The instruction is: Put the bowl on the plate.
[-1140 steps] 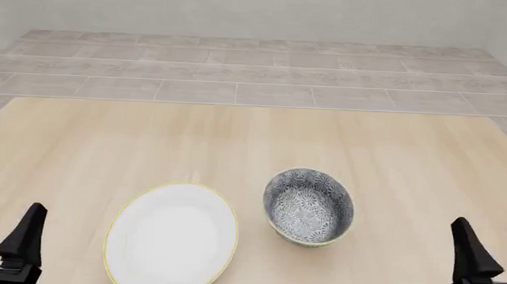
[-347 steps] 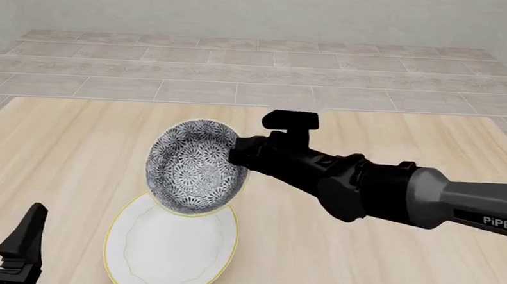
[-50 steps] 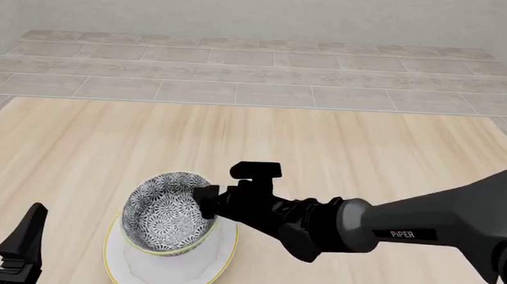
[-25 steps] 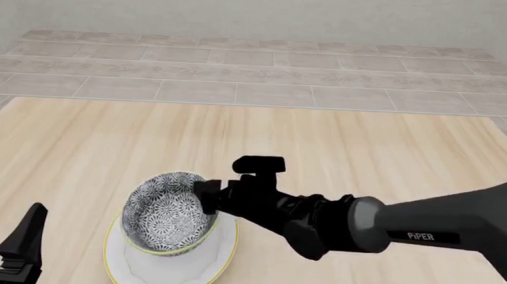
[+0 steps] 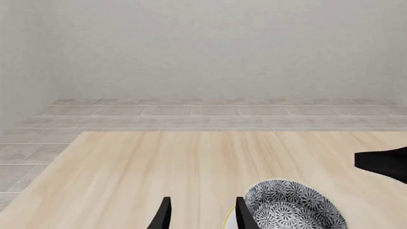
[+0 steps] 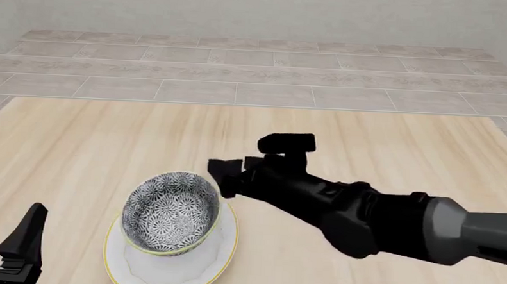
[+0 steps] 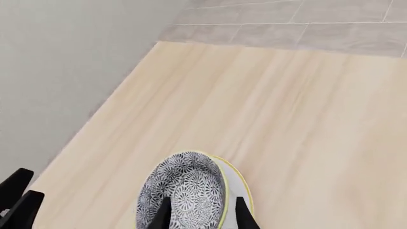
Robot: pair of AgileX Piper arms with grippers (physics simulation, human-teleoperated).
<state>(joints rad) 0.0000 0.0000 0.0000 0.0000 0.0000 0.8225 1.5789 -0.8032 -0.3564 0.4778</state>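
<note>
Your right gripper [image 6: 221, 172] has let go of the oval, deep blue-grey ceramic bowl with the white floral pattern [image 6: 170, 210] and lifted up and away from it; half a second ago its fingers straddled the bowl's right rim, and now they hang apart above and to the right of it, holding nothing. Between those two moments the bowl itself has not shifted.

It sits in the lower left of the front view on the wide, flat white plate with the thin yellow-gold rim [image 6: 225, 243], touching it, with plate showing around its right and lower sides. By the look of it, the placing is done and only your retreat remains.

That bowl is oval, its long axis running roughly toward the camera. Its mouth opens upward and leans a little toward the camera, so you see its patterned inside; whether its foot lies flat on the plate, you cannot tell.

Over in the lower left corner, your left gripper [image 6: 5, 234] stands beside the plate with its fingers spread and nothing between them. On the pale wooden table [image 6: 391, 141] nothing else shows.
</note>
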